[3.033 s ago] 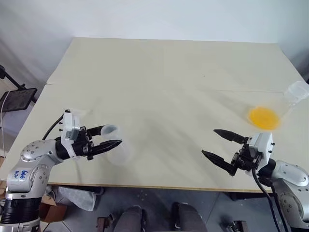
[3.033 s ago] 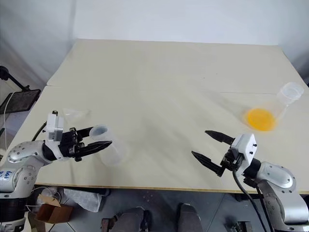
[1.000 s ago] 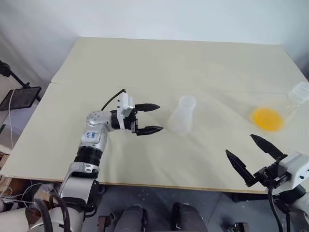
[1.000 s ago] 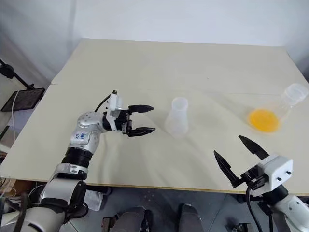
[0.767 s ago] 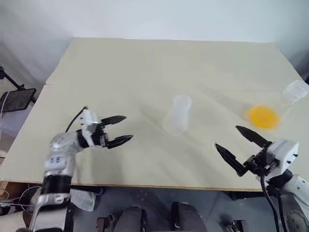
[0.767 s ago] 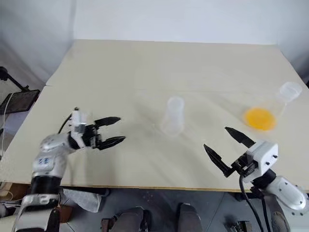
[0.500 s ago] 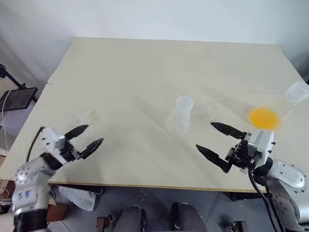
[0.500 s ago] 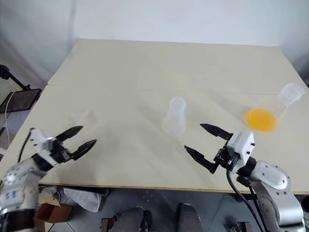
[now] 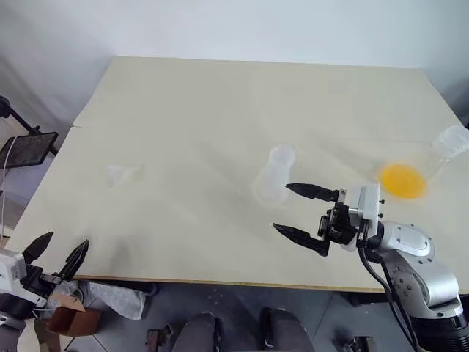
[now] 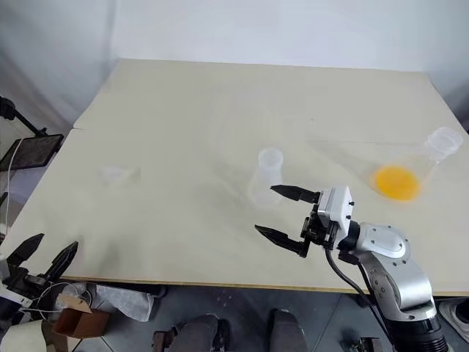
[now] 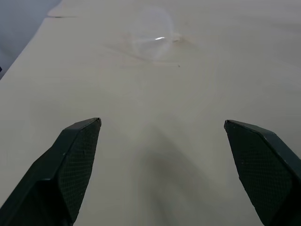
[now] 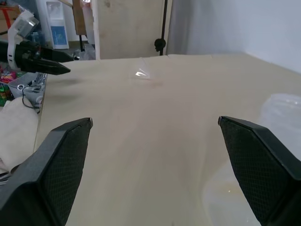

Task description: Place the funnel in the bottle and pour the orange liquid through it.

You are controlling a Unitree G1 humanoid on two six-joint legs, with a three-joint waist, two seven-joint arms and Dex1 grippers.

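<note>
The beige table (image 9: 220,110) stands by a white wall (image 9: 220,26); both the left gripper (image 9: 56,255) and the right gripper (image 9: 299,213) have their jaws wide apart, holding nothing.

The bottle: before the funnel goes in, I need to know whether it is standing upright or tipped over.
Upright. The bottle stands on the table on its base, round mouth facing up, nothing in it.

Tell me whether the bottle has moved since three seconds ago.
Yes. The bottle now stands mid-table, much nearer the flask of orange liquid; earlier it was near the table's left front, between the left gripper's fingers.
</note>
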